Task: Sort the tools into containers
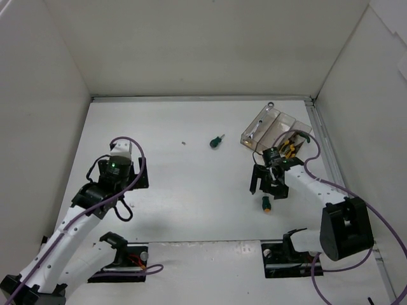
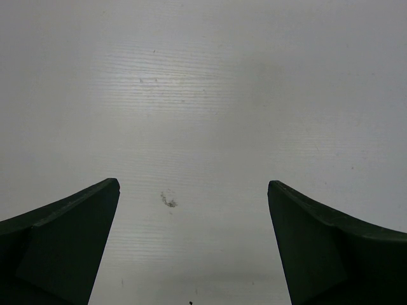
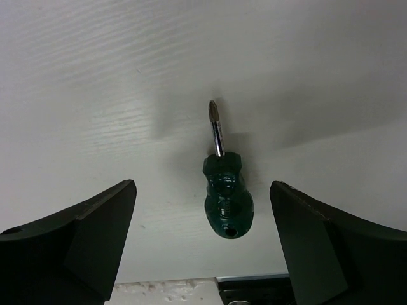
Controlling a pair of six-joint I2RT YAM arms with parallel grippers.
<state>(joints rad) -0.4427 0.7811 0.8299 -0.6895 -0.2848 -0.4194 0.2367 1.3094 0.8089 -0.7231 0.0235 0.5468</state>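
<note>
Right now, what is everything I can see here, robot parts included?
screwdrivers: two, green handles; one mid-table, the other near the right arm
containers: one row of joined bins, clear, far right of the table
wrench: at least one, silver, in the bins
pliers: count unclear, yellow handles, in the bin nearest the right arm
table: one, white
left end effector: one, black, open over bare table
right end effector: one, black, open, straddling the nearer screwdriver without touching it
</note>
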